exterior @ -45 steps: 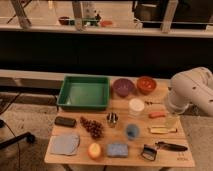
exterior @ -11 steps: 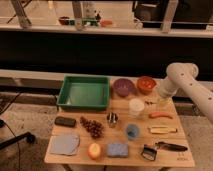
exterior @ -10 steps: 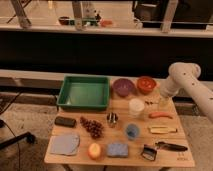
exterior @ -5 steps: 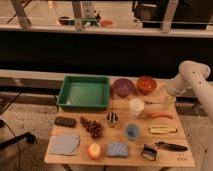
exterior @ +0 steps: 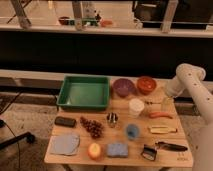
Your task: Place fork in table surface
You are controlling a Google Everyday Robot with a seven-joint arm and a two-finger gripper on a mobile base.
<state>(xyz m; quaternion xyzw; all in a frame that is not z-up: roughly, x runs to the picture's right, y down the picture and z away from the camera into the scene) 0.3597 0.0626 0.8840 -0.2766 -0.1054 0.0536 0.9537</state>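
The fork is a thin dark utensil lying flat on the table surface, between the white cup and the table's right edge, just above the orange carrot. My white arm comes in from the right. Its gripper hangs at the table's right edge, just right of the fork and apart from it. The gripper is open, with nothing in it.
A green bin stands back left, with a purple bowl and an orange bowl beside it. A yellowish bar and a black-handled tool lie at the front right. A metal cup, grapes and a blue bowl occupy the middle.
My arm has come down toward the table. The gripper has moved toward the fork. The fork stays on the table.
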